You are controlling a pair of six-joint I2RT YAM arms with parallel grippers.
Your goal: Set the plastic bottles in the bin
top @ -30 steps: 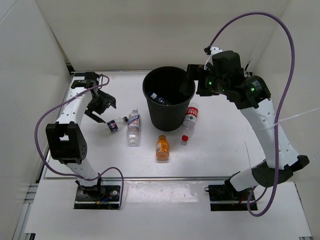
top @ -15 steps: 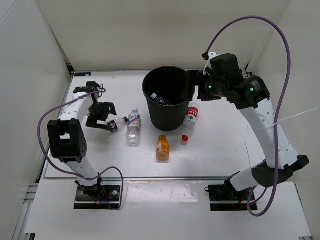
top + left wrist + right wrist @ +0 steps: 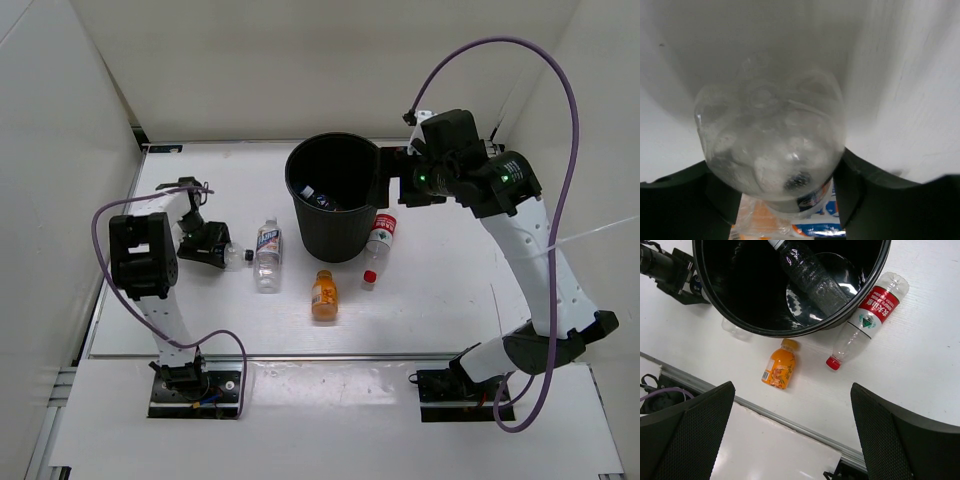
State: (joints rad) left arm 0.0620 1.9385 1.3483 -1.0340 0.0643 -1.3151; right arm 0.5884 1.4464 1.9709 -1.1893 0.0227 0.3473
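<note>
My left gripper [image 3: 216, 254] lies low on the table at the left, shut on a small clear bottle with a dark label [image 3: 234, 256]. In the left wrist view that bottle's rounded base [image 3: 770, 140] fills the gap, with a finger [image 3: 852, 185] pressed against each side. A white-blue label bottle [image 3: 266, 250], an orange bottle [image 3: 323, 294] and a red-capped bottle [image 3: 377, 245] lie around the black bin [image 3: 292, 190]. One clear bottle [image 3: 810, 275] lies inside the bin [image 3: 805, 331]. My right gripper [image 3: 384, 180] hangs open and empty by the bin's right rim.
The right wrist view looks down past its wide-apart fingers [image 3: 690, 430] onto the orange bottle [image 3: 779, 367], the red-capped bottle [image 3: 865, 320] and the table's front metal edge [image 3: 790, 422]. White walls enclose the table on the left, back and right.
My left gripper has dropped down and swung in around the dark-label bottle, and its jaws have closed onto it. The right gripper has drifted slightly right of the bin's rim.
</note>
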